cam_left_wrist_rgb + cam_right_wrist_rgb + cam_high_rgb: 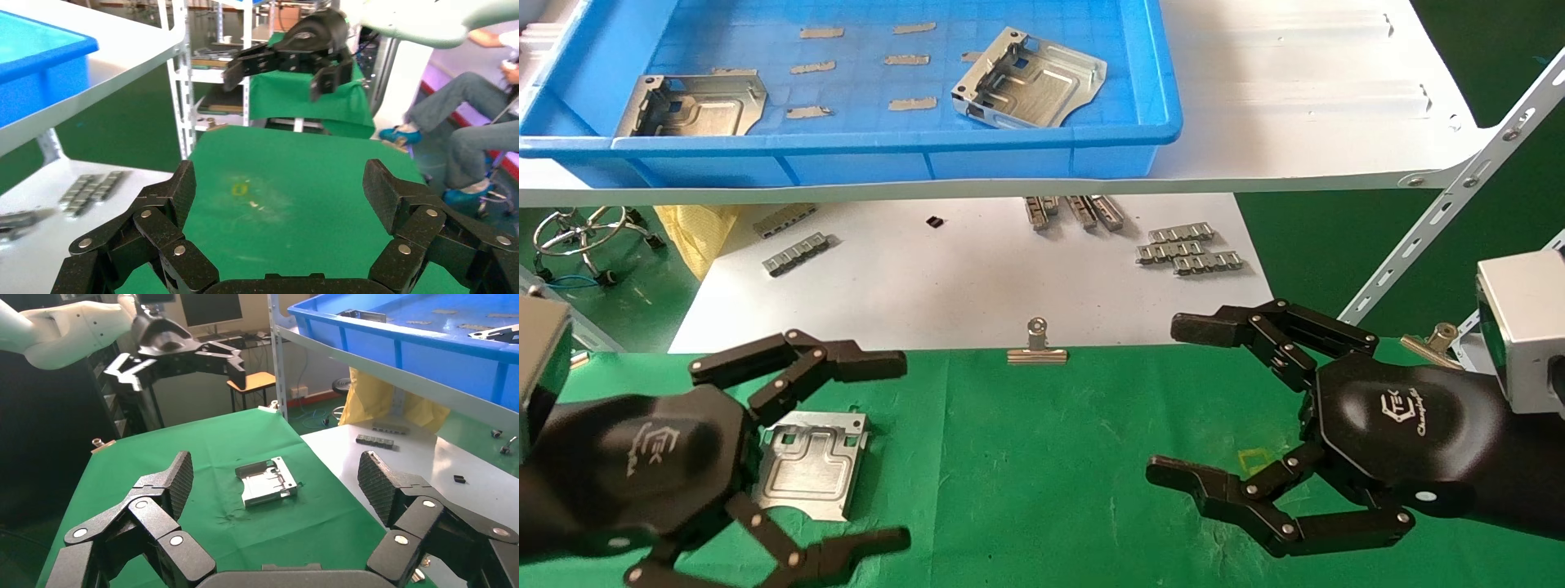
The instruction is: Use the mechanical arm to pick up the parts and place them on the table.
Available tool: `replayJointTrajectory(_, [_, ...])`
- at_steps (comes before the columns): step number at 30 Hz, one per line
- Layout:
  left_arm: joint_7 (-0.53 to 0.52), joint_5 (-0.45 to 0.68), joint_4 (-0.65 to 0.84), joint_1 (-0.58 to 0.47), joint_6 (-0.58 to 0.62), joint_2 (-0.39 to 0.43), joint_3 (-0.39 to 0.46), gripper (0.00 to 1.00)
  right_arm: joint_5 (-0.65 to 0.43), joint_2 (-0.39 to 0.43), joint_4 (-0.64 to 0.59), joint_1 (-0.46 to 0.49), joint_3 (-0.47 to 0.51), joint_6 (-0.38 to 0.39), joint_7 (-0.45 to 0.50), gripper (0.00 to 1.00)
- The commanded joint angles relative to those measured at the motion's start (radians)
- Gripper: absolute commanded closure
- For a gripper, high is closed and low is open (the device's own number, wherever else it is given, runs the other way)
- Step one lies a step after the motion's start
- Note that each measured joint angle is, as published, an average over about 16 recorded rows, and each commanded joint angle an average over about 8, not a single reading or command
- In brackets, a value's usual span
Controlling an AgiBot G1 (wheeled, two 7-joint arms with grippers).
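Now, at eight o'clock in the head view, the mechanical arm (764, 457) is seen hovering over the table (1050, 457), its fingers (801, 359) spread wide apart and nothing gripped between them. Just beside its palm, toward three o'clock, one of the parts (815, 461) is lying flat on the green cloth, partly tucked under the upper fingers; whether a fingertip is touching it cannot be told from above. In the right wrist view that same plate is shown resting clear on the cloth with the left hand held above it.

Up at eleven o'clock, a blue tray (862, 147) sits on a white shelf board (1295, 106), and a second part (695, 104) is lying in its left end. Moving across, a third part (1030, 79) is propped at a tilt toward the tray's right end, at twelve o'clock.

Below the shelf, small grey ridged strips (1189, 247) are scattered on a white sheet (944, 286), and a metal clip (1037, 347) is fastened at the cloth's far edge.

Finally, at four o'clock, the right hand (1254, 425) is held over the table, its fingers also splayed open and empty, well apart from the plate.
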Motion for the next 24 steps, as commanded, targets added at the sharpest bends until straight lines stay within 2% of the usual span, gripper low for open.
replayJointTrajectory(1, [-0.030, -0.002, -0.033, 0.010, -0.003, -0.003, -0.015, 0.00, 0.000, 0.000, 0.000, 0.000, 0.000, 0.000, 0.000, 0.00])
replayJointTrajectory(24, [-0.028, -0.003, -0.030, 0.010, -0.005, -0.004, -0.014, 0.00, 0.000, 0.000, 0.000, 0.000, 0.000, 0.000, 0.000, 0.00])
